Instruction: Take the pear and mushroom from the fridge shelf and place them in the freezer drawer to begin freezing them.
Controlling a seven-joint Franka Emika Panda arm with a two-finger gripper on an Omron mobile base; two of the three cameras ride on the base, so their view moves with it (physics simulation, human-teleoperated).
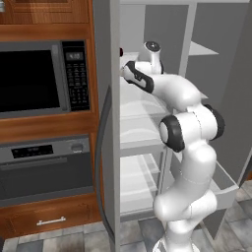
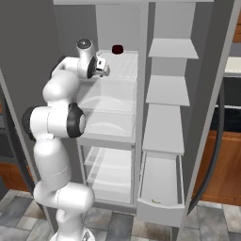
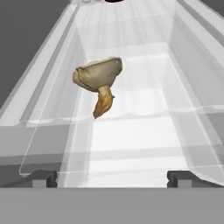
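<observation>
1. Hand view: the mushroom [image 3: 98,81] lies ahead of the gripper [image 3: 113,177], left of centre, untouched; jaws spread wide.
2. Right base view: freezer drawer [image 2: 160,214] pulled open, far below the jaws.

Lighting: even, diffuse, rendered; no distinct source. Shadows: soft and faint. Glare: pale sheen on the clear shelves [image 2: 110,117]. Focus: slightly soft throughout; the mushroom [image 3: 99,78] was mildly blurred at its edges.

One mushroom [image 3: 98,78], one dark red round thing [image 2: 117,49], one freezer drawer [image 2: 160,214], one microwave [image 1: 44,78].
</observation>
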